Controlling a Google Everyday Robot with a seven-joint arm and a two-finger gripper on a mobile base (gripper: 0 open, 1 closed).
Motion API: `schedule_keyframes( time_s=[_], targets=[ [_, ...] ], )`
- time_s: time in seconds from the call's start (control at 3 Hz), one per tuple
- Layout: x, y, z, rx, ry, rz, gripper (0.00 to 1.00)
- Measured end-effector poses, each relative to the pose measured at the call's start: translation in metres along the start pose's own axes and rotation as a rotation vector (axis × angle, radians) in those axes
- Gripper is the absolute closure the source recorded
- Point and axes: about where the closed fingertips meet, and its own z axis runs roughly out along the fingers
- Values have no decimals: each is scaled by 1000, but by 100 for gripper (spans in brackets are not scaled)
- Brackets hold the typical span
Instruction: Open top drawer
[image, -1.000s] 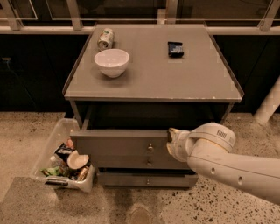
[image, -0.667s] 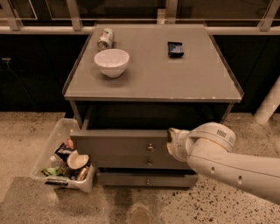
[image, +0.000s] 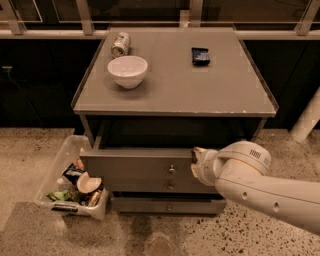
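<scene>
The top drawer (image: 132, 167) of the grey cabinet stands pulled out a little way. Its flat grey front juts past the two lower drawer fronts (image: 150, 205), and a dark gap shows above it under the cabinet top. Its small round metal knob (image: 171, 170) is at the centre. My gripper (image: 196, 162) is at the upper right part of that front, just right of the knob. The white wrist and arm (image: 250, 175) reach in from the right and cover all but the gripper's tip.
On the cabinet top (image: 175, 95) are a white bowl (image: 127, 71), a can (image: 120, 44) lying on its side and a dark packet (image: 200, 56). A clear bin (image: 60, 165) of rubbish stands on the floor at the left. A white post (image: 307, 120) is at the right.
</scene>
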Motion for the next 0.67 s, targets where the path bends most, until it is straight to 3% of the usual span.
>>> schedule_keyframes(
  time_s=[0.67],
  targets=[
    [0, -3, 1, -3, 0, 6, 100]
  ],
)
